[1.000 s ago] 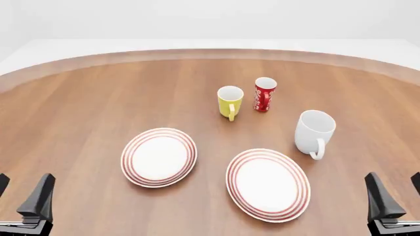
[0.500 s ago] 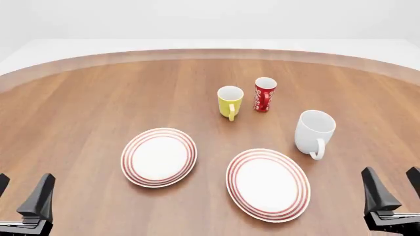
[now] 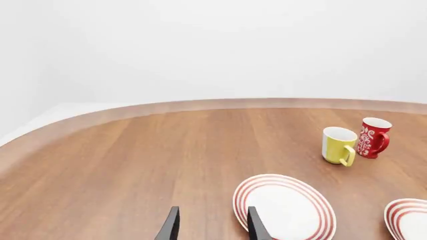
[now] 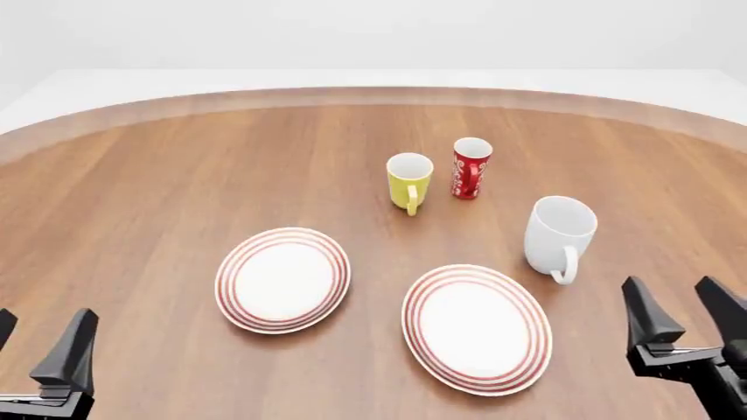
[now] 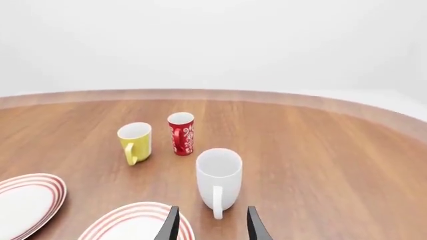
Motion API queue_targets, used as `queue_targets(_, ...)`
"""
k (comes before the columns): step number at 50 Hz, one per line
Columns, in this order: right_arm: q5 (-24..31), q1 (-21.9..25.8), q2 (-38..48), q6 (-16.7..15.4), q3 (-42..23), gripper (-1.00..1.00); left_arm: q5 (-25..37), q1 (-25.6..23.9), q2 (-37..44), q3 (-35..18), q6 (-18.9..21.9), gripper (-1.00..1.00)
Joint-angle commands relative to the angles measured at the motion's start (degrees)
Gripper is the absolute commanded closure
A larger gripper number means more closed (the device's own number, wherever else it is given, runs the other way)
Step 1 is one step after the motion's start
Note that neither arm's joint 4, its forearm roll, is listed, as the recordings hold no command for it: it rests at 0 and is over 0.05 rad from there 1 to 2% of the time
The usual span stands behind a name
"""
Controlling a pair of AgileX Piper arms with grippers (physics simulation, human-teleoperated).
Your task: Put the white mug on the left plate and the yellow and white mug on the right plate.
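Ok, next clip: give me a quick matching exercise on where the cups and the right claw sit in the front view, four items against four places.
Things:
1. white mug
2. yellow and white mug
3. red patterned cup
4. right claw

Places:
A. farthest back on the table, just right of the yellow and white mug
B. near right corner, open, holding nothing
C. right of the right plate, handle towards the camera
D. behind both plates, just left of the red patterned cup

Pairs: 1-C, 2-D, 3-A, 4-B

Two matte black grippers, left gripper [image 4: 41, 346] and right gripper [image 4: 683, 306], each with tapered, blade-like fingers.
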Motion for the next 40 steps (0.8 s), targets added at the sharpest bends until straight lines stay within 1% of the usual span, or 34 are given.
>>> queue_targets(1,-8.06,-0.01,9.36,0.15,0.11,-1.00,0.00,0.00,0.00,0.00,0.00,-1.00)
queue_targets(9,-12.33,-0.01,14.49,0.46,0.13,-1.00,0.00,0.00,0.00,0.00,0.00,-1.00)
queue_targets(18,-19.15,0.30,22.29,0.39,0.13,-1.00,0.00,0.00,0.00,0.00,0.00,-1.00)
queue_targets(19,-19.15,0.30,22.29,0.39,0.13,-1.00,0.00,0.00,0.00,0.00,0.00,-1.00)
queue_targets(21,-21.90,0.36,25.44,0.36,0.12,-1.00,0.00,0.00,0.00,0.00,0.00,-1.00)
queue_targets(23,-23.43,0.40,27.27,0.33,0.12,-1.00,0.00,0.00,0.00,0.00,0.00,-1.00)
queue_targets(24,-23.43,0.40,27.27,0.33,0.12,-1.00,0.00,0.00,0.00,0.00,0.00,-1.00)
queue_targets(25,-25.99,0.48,30.19,0.19,0.00,-1.00,0.00,0.00,0.00,0.00,0.00,-1.00)
queue_targets(28,-27.19,0.38,31.51,0.18,-0.05,-1.00,0.00,0.00,0.00,0.00,0.00,-1.00)
queue_targets(29,-33.16,0.36,39.94,0.30,-1.41,-1.00,0.00,0.00,0.00,0.00,0.00,-1.00)
queue_targets(30,-34.31,0.39,41.29,0.28,-1.52,-1.00,0.00,0.00,0.00,0.00,0.00,-1.00)
queue_targets(40,-36.15,0.46,44.49,0.32,-2.58,-1.00,0.00,0.00,0.00,0.00,0.00,-1.00)
